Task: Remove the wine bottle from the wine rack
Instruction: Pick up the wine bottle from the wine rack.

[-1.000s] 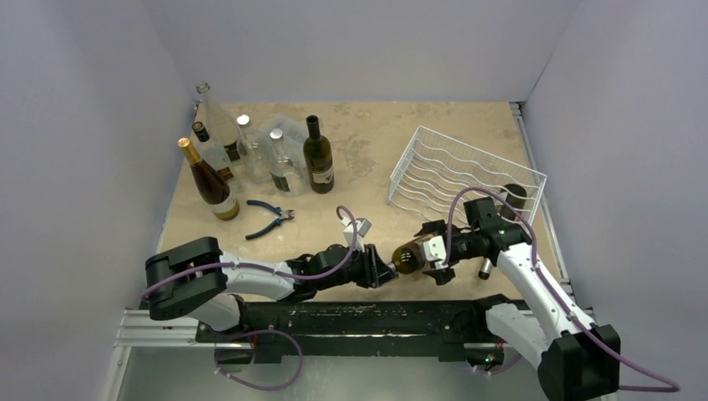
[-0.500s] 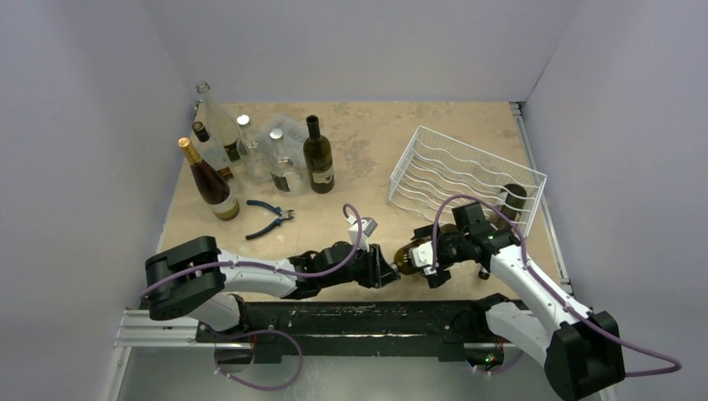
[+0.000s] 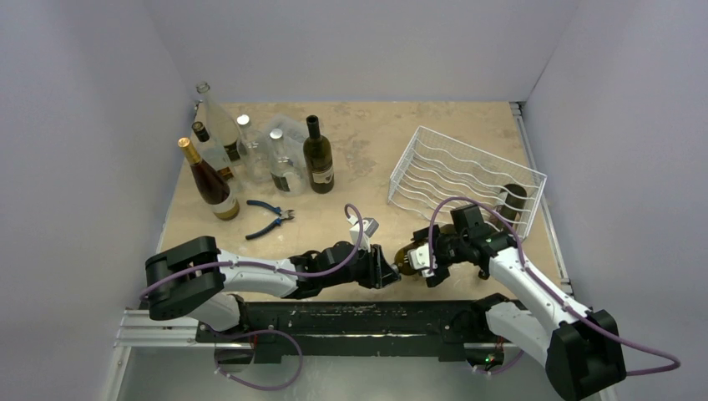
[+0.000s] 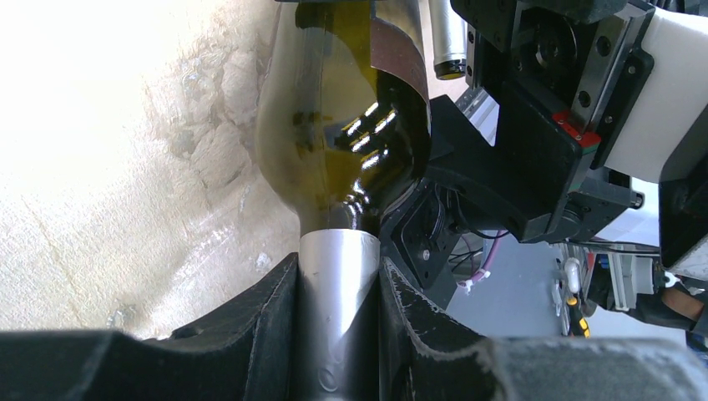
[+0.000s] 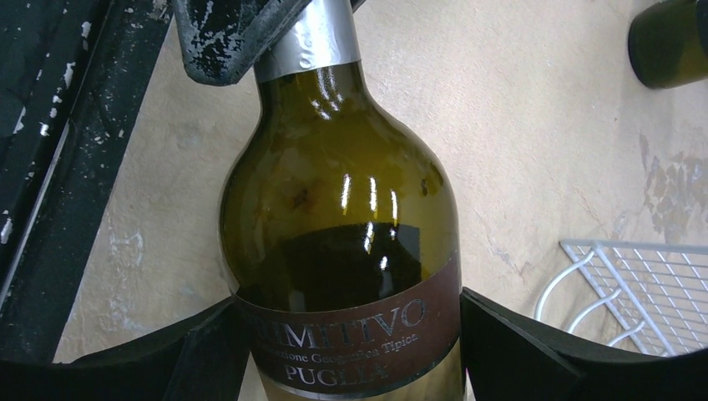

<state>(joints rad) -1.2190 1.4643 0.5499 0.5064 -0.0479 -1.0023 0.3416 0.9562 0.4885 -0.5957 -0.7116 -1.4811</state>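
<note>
Lower centre of the top view: the wine bottle (image 3: 407,257) lies roughly level between the two arms, neck pointing left, base to the right. It is clear of the wine rack (image 3: 463,171), over the tan table (image 3: 367,150) near its front edge. Whether it touches the surface cannot be told.

The left gripper (image 4: 338,288) is clamped on the silver-foiled neck, with a black finger pressed to each side of the foil.

The right gripper (image 5: 346,355) is closing around the body at the brown label. Its pads (image 5: 209,351) sit at both sides of the glass.

Further up and left of centre, blue-handled pliers (image 3: 269,219) lie flat on the table.

At right of centre the white wire rack sits tilted, its wavy rows mostly bare. A dark bottle (image 3: 515,200) lies in its right end.

Upper left, a cluster of upright bottles (image 3: 250,154), some clear and some dark, stands near the back-left corner, well apart from the rack.
</note>
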